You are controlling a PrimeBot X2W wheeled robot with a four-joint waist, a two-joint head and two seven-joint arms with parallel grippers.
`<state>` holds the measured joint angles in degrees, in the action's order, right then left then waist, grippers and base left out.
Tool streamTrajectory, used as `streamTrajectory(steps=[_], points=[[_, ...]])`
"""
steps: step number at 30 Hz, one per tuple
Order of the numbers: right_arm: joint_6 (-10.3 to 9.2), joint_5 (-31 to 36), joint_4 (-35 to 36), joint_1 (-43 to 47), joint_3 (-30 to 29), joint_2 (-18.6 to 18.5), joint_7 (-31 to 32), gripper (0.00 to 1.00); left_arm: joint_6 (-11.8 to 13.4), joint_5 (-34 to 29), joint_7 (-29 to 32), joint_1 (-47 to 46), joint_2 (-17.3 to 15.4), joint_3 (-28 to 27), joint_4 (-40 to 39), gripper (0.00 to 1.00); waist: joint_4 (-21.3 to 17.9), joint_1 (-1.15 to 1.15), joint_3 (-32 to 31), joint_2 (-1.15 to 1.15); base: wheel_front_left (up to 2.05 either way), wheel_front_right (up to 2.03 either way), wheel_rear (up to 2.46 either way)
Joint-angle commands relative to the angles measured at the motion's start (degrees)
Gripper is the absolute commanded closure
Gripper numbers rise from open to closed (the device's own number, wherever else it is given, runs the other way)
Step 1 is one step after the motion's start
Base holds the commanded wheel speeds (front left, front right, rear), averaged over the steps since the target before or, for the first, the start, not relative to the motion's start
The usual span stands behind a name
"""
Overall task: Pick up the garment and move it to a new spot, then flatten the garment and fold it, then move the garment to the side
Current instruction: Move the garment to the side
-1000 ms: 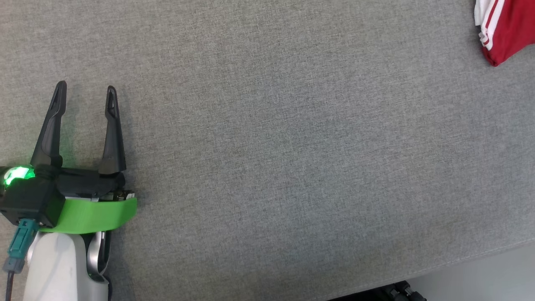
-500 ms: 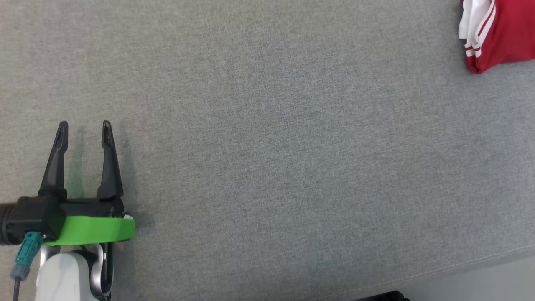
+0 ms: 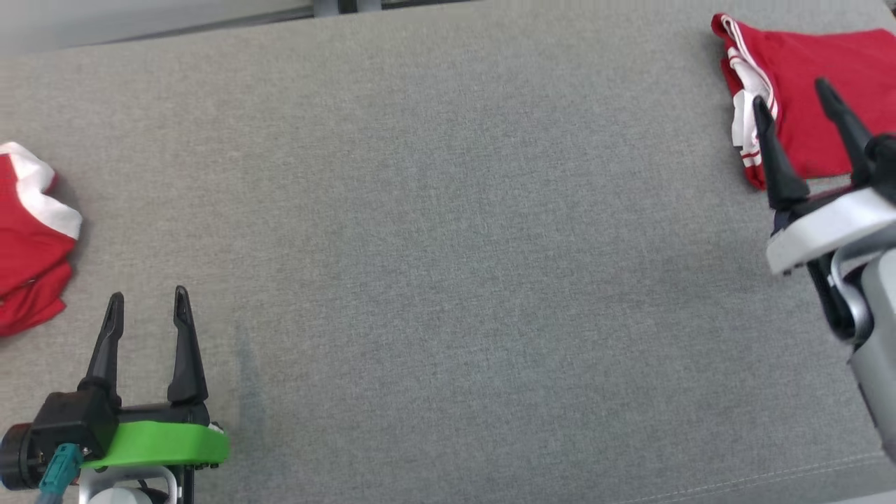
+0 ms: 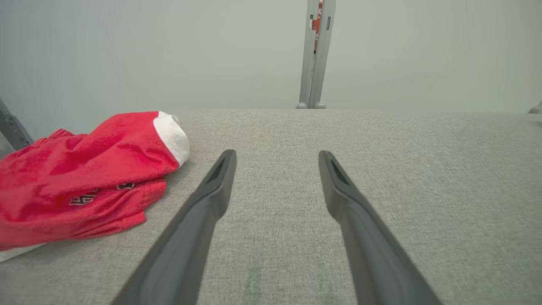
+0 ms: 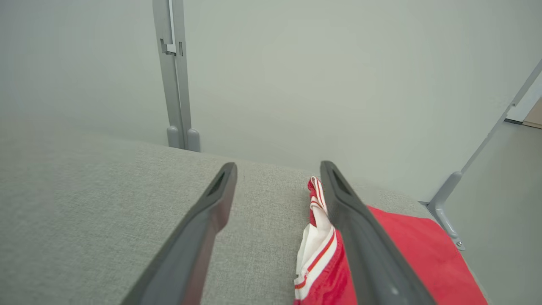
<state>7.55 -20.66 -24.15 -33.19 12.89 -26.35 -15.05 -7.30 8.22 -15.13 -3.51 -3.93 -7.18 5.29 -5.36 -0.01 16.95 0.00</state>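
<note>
Nearest the robot, at the left front of the table [image 3: 448,280], the left pincer [image 3: 148,294] is held with its fingers apart and empty, and a crumpled red garment [image 3: 28,238] is seen just beyond it at the left edge. Farther off, at the far right corner, the folded red garment [image 3: 798,59] is laid flat, with the right pincer [image 3: 791,93] poised over its near edge, fingers spread and nothing gripped. Moving, flattening, folding and setting aside are judged done for that piece; the crumpled one is judged untouched.
</note>
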Motion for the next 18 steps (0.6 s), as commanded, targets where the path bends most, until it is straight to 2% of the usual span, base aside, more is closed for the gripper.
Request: streamTrajectory(steps=[1,10,18], points=[[-0.13,0.6,1.9,3.3,-1.2,1.2,-0.1,0.00,-0.2,0.5,0.0,1.3,0.2,-0.3,0.2,0.00,3.0,0.01,-5.4,0.00,0.00,0.00,0.00],[-0.12,2.7,12.7,19.2,-6.8,9.0,-0.1,0.00,-0.2,0.3,0.0,3.8,0.5,-0.9,2.0,0.00,4.4,0.01,-9.9,0.00,0.00,0.00,0.00],[-0.12,5.2,18.8,30.1,-10.2,14.4,-0.2,0.00,-0.2,0.2,0.0,5.7,0.6,-0.8,3.4,0.00,4.5,0.01,-13.3,0.00,0.00,0.00,0.00]])
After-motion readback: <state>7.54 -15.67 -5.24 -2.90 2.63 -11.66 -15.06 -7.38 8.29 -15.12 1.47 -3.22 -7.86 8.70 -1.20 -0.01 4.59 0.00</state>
